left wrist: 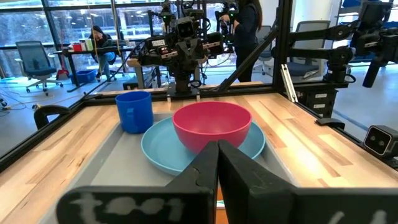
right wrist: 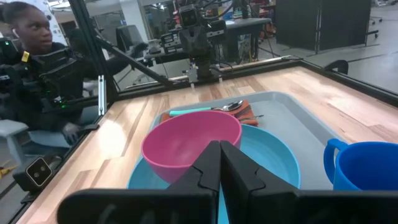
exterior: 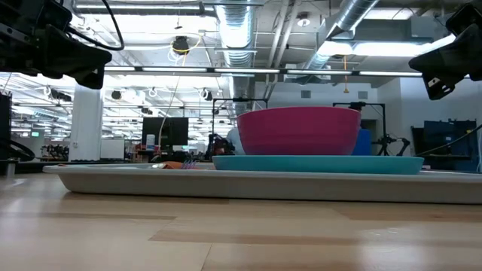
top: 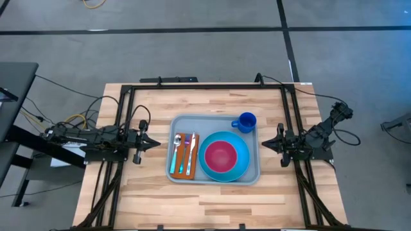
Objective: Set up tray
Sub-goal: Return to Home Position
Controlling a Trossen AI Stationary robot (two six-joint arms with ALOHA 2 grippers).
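The light grey-blue tray lies flat in the middle of the wooden table. On it a bright blue plate carries a pink bowl. A blue mug stands in the tray's far right corner. A rust-brown napkin at the tray's left end carries cutlery. My left gripper hovers shut just left of the tray. My right gripper hovers shut just right of it. Neither touches anything.
A black frame runs along the table's far edge and down both sides. Bare wood lies in front of the tray toward the near edge. A person sits beyond the table in the right wrist view.
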